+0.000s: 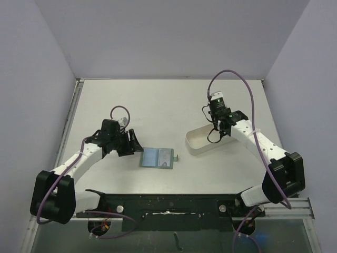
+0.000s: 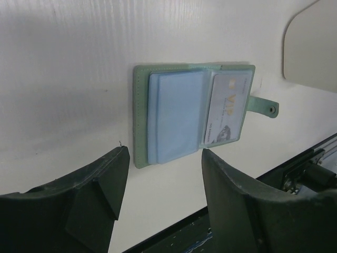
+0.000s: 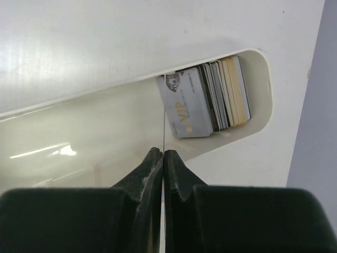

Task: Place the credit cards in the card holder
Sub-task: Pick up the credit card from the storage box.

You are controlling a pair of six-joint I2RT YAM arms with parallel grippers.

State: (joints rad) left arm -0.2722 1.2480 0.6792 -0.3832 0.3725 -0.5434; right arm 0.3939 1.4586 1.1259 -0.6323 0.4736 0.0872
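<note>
R claw [image 3: 164, 155] hangs over the white tray [image 3: 79, 137], fingers pressed together on a single card [image 3: 164, 116], seen edge-on as a thin line rising betw. them. The rest of the cards [image 3: 224, 92] sit packed together at one end of the tray. The wallet [image 1: 158, 157] lies open on the table [image 1: 158, 100], to the left of that claw & nearer the robot, w/ bare table betw. tray and wallet. Its long axis runs left-right, pockets up. One VIP card [image 2: 227, 108] sits in the right-hand pocket, strap [image 2: 263, 107] pointing toward the tray. L claw [image 2: 164, 153], jaws apart & holding nothing, is the nearer one, just beside the wallet's left edge. Room looks tight only toward the front rail [image 1: 174, 203]. Likely next: carry card across, slide it into a free pocket.
</note>
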